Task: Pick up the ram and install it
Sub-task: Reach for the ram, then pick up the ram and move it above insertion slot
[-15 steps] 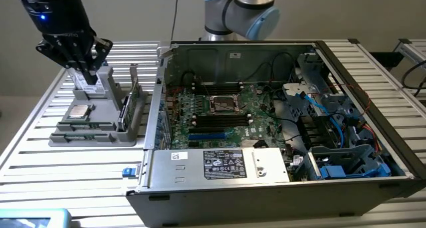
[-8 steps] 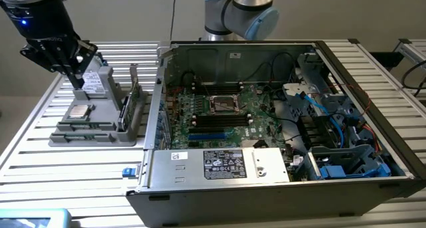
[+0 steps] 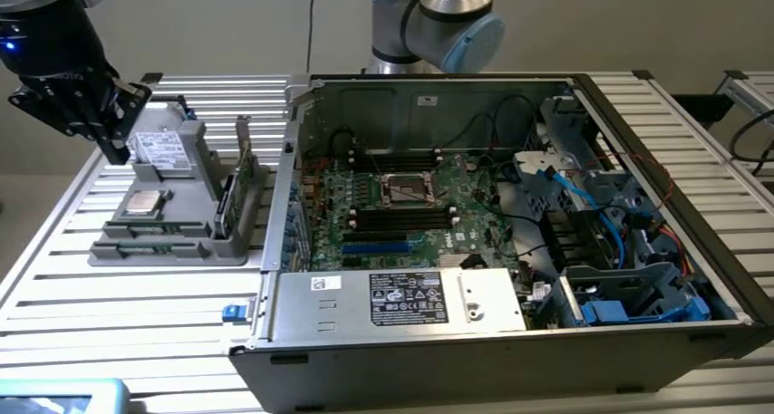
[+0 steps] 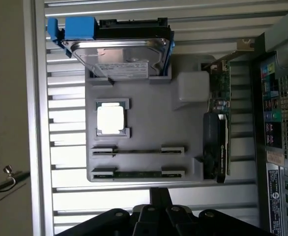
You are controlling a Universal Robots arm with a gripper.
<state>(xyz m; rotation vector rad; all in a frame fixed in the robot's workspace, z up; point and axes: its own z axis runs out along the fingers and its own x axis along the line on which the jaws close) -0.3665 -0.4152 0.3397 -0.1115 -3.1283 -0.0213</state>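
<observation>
Closest to the wrist camera, the claw (image 4: 158, 202) is shut tight and holds nothing. From the exterior view it (image 3: 115, 147) hangs high above the grey tray (image 3: 181, 216) at that view's left, clear of everything on it. The ram (image 4: 138, 173) lies on edge in a slot at the tray's (image 4: 144, 118) near end (image 3: 155, 247), below the claw and apart from it. A second thin stick sits in the slot beside it. The drive (image 4: 119, 54) rests at the far end. The open case (image 3: 362, 341) stands to the right.
</observation>
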